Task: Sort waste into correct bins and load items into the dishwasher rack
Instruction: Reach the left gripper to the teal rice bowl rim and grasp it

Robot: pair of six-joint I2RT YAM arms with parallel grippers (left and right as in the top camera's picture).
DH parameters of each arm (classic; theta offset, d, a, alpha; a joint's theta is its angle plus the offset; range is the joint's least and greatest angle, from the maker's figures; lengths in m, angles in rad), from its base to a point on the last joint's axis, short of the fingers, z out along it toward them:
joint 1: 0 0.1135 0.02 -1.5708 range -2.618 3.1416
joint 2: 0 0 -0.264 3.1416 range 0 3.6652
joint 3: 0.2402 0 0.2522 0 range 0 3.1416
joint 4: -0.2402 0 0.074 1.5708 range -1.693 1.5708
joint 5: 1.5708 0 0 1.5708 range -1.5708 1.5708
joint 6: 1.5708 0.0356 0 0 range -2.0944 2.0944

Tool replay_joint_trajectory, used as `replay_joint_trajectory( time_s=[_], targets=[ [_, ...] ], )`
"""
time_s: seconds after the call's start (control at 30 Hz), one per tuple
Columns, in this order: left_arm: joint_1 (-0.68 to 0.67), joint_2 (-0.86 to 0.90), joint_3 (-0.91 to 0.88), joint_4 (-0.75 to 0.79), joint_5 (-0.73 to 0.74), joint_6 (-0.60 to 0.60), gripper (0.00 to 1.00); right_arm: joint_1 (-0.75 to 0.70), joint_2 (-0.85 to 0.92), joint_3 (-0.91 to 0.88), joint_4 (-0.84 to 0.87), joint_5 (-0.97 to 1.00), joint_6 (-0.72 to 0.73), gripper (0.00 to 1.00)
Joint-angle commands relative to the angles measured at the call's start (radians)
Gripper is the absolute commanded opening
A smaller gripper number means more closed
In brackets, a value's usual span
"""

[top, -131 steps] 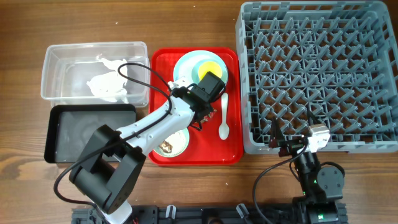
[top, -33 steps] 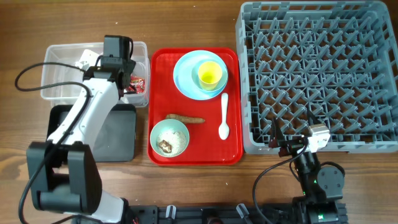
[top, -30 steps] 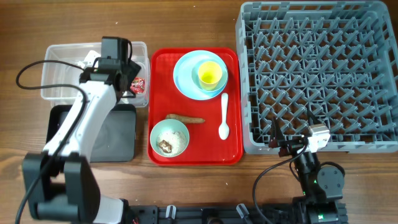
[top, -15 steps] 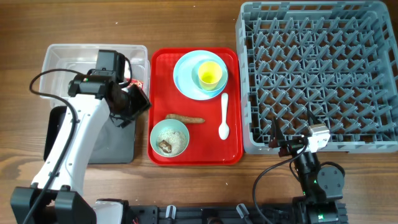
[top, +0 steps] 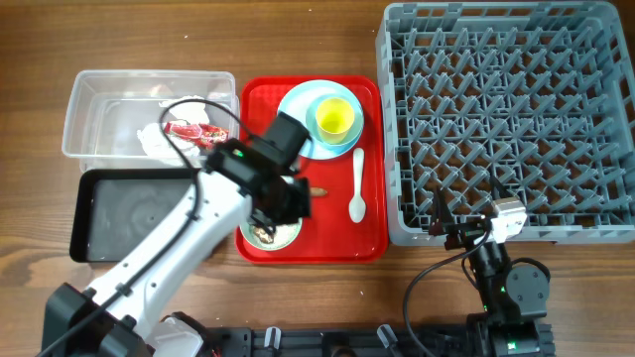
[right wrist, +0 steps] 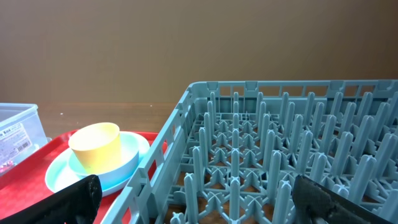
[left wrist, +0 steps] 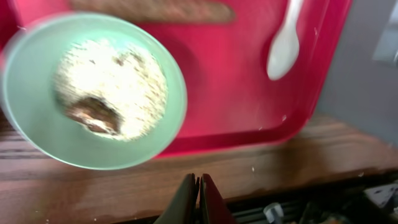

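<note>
My left gripper (top: pixel 281 206) is shut and empty, hovering over the mint-green bowl (top: pixel 268 236) at the front of the red tray (top: pixel 372 233). In the left wrist view its closed fingers (left wrist: pixel 199 193) sit below the bowl (left wrist: pixel 37 130), which holds white rice (left wrist: pixel 118 81) and a brown scrap (left wrist: pixel 93 115). The brown sausage (left wrist: pixel 149 9) and white spoon (left wrist: pixel 283 43) lie beyond. The yellow cup (top: pixel 334 117) stands in a pale blue bowl on the plate (top: pixel 294 111). Napkins and the red wrapper (top: pixel 186 130) lie in the clear tub (top: pixel 89 94). My right gripper (top: pixel 458 226) is open by the rack (top: pixel 506 119).
The black tray (top: pixel 129 213) lies in front of the clear tub, left of the red tray. In the right wrist view the open fingers (right wrist: pixel 199 205) frame the rack's pegs (right wrist: pixel 280 162), with the yellow cup (right wrist: pixel 94 146) at the left.
My left arm swung from the clear tub, where the red wrapper now lies, across to the red tray above the mint-green bowl. The right arm has not moved.
</note>
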Motion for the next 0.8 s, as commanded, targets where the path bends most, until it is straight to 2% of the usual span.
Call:
replay_joint_trajectory(
  time_s=[0.0, 0.03, 0.17, 0.2, 0.3, 0.4, 0.5, 0.53, 0.77],
  targets=[
    [-0.111, -0.015, -0.005, 0.002, -0.070, -0.081, 0.06, -0.004, -0.007, -0.001, 0.005, 0.010, -0.008, 1.00],
    [-0.134, -0.015, -0.005, 0.003, -0.094, -0.101, 0.09, -0.004, -0.007, -0.001, 0.005, 0.010, -0.008, 1.00],
    [-0.227, -0.014, -0.006, 0.003, -0.298, -0.258, 0.31, -0.004, -0.007, -0.001, 0.005, 0.010, -0.008, 1.00],
    [-0.239, -0.014, -0.006, 0.003, -0.318, -0.285, 0.33, -0.004, -0.007, -0.001, 0.005, 0.010, -0.008, 1.00],
    [-0.269, -0.009, -0.007, 0.016, -0.379, -0.353, 0.29, -0.004, -0.007, -0.001, 0.005, 0.010, -0.007, 1.00],
    [-0.278, 0.003, -0.024, 0.049, -0.409, -0.357, 0.28, -0.004, -0.007, -0.001, 0.005, 0.010, -0.008, 1.00],
    [-0.278, 0.020, -0.065, 0.108, -0.420, -0.357, 0.35, -0.004, -0.007, -0.001, 0.005, 0.010, -0.008, 1.00],
    [-0.278, 0.035, -0.080, 0.128, -0.428, -0.357, 0.42, -0.004, -0.007, -0.001, 0.005, 0.010, -0.008, 1.00],
    [-0.278, 0.091, -0.151, 0.231, -0.495, -0.357, 0.46, -0.004, -0.007, -0.001, 0.005, 0.010, -0.008, 1.00]
  ],
)
